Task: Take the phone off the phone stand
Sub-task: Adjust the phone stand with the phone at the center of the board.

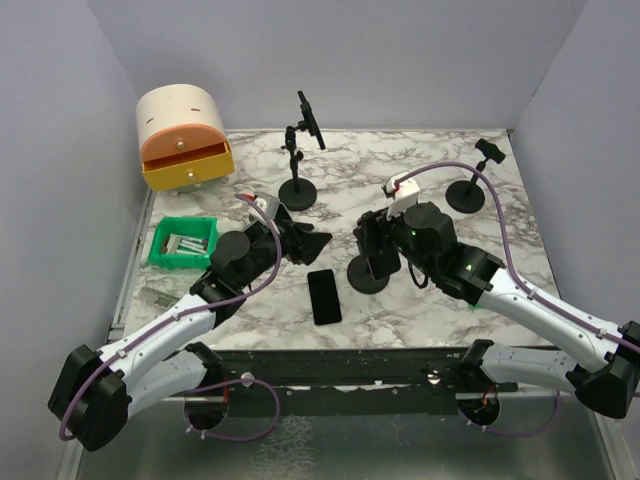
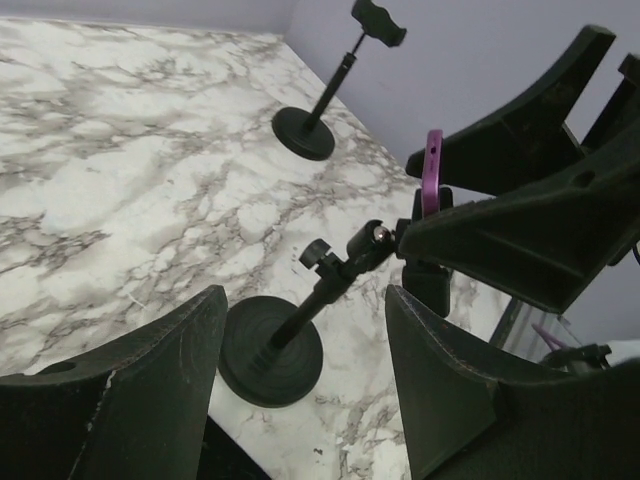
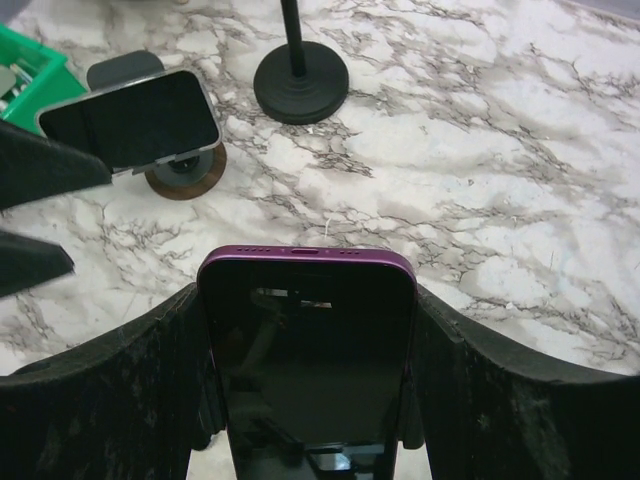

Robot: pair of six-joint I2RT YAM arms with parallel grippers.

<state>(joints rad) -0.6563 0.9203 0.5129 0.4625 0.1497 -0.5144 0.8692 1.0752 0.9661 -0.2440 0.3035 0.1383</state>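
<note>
A purple phone (image 3: 305, 350) stands upright in the clamp of a black phone stand (image 1: 368, 276) at the table's middle. My right gripper (image 3: 305, 300) is shut on the phone, one finger on each long edge. In the left wrist view the phone's purple edge (image 2: 433, 185) shows above the stand's pole and round base (image 2: 270, 350). In the top view the right gripper (image 1: 373, 236) covers most of the phone. My left gripper (image 1: 305, 242) is open and empty, just left of the stand, and points at it (image 2: 305, 300).
A black phone (image 1: 323, 297) lies flat in front of the stand. A second stand (image 1: 298, 190) holds a phone at the back, and a third, empty stand (image 1: 465, 195) is at back right. A green bin (image 1: 183, 243) and a drawer box (image 1: 183, 137) stand left. A silver-edged phone (image 3: 130, 118) is beyond my left fingers.
</note>
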